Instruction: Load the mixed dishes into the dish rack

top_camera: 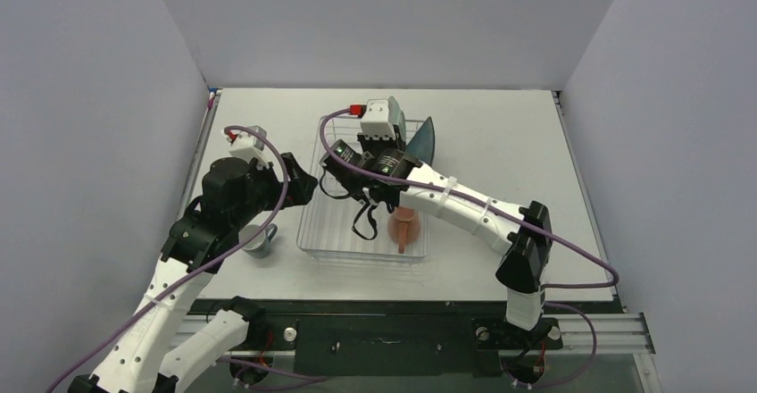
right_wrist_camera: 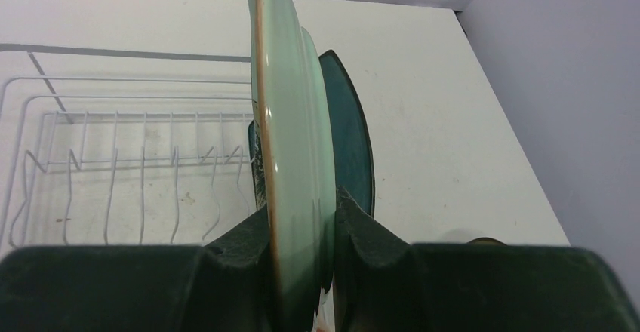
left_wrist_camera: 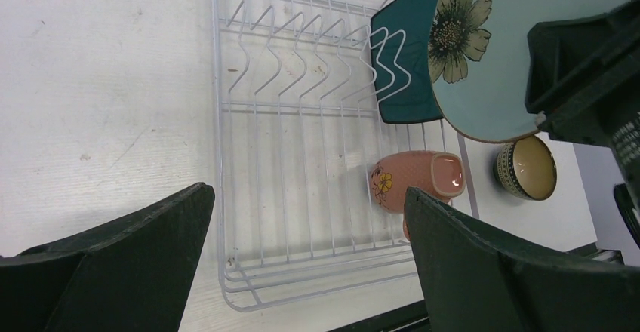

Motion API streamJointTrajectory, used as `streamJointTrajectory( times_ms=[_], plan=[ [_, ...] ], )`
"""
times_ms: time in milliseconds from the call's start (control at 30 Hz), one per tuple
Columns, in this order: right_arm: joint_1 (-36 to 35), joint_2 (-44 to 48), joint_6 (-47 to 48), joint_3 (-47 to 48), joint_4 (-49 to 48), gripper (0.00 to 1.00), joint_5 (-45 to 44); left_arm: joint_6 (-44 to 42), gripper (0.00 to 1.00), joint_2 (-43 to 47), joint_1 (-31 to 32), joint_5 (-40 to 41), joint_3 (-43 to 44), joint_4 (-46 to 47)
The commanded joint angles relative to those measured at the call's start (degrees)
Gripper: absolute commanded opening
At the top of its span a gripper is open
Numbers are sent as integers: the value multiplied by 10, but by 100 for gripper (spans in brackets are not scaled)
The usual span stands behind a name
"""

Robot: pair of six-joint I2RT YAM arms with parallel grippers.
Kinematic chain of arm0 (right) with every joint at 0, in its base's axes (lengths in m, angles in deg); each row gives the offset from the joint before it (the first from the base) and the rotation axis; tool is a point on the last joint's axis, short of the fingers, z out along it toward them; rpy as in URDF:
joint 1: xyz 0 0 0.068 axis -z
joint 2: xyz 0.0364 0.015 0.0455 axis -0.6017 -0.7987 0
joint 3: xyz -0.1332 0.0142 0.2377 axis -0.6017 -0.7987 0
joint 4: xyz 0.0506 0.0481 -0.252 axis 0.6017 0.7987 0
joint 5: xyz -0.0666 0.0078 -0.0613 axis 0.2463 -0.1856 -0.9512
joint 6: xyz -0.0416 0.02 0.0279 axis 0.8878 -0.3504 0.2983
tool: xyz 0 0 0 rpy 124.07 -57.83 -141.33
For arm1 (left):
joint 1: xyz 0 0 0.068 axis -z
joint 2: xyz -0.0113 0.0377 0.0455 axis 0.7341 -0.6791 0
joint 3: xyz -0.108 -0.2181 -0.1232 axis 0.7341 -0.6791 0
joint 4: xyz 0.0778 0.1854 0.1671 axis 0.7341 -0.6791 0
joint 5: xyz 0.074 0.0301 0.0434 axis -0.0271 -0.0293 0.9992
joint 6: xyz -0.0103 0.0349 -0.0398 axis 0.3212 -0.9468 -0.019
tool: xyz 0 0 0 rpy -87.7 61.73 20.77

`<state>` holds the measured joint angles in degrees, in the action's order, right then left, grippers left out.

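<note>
My right gripper (right_wrist_camera: 302, 226) is shut on the rim of the pale teal round plate (right_wrist_camera: 294, 143) and holds it on edge above the right part of the dish rack (right_wrist_camera: 113, 166). Its flower mark shows in the left wrist view (left_wrist_camera: 490, 45). The dark teal squarish plate (left_wrist_camera: 407, 60) stands in the rack's prongs just behind it. The salmon-orange mug (left_wrist_camera: 415, 181) lies on its side in the rack's near right corner. The brown bowl (left_wrist_camera: 527, 167) sits on the table right of the rack. The grey-blue mug (top_camera: 259, 241) stands left of the rack, beside my left arm. My left gripper (left_wrist_camera: 309, 256) is open and empty over the rack's left side.
The rack (top_camera: 357, 232) lies mid-table, with my right arm (top_camera: 464, 205) stretched across it from the right. White walls close in the table on three sides. Several plate-slot prongs (left_wrist_camera: 302, 53) left of the dark plate hold nothing.
</note>
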<state>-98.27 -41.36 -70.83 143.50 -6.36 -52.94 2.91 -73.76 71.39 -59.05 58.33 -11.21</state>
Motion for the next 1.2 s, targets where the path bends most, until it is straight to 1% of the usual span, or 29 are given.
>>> streamJointTrajectory(
  times_ms=[0, 133, 300, 600, 767, 933, 1067, 1133, 1167],
  plan=[
    [31, 3, -5, 30, -15, 0, -44, -20, 97, 4, 8, -8, 11, 25],
    [47, -8, -4, 18, -25, 0, -22, -25, 97, 3, 14, -2, 12, 25],
    [68, -3, 4, -28, -71, 0, 42, -26, 97, -1, 16, -2, 8, 29],
    [81, -1, 13, -87, -132, 0, 98, -26, 97, -11, 19, -5, 15, 32],
    [100, 5, 15, -115, -163, 0, 159, -24, 97, -15, 19, -9, 17, 32],
    [132, 14, 14, -145, -195, 0, 259, -20, 97, -17, 19, -22, 15, 36],
    [149, 21, 23, -161, -213, 0, 312, -16, 97, -19, 19, -24, 13, 40],
    [154, 25, 20, -168, -219, 3, 333, -15, 97, -20, 19, -24, 12, 42],
    [156, 28, 17, -172, -221, 10, 341, -15, 97, -20, 19, -32, 12, 44]
  ],
)
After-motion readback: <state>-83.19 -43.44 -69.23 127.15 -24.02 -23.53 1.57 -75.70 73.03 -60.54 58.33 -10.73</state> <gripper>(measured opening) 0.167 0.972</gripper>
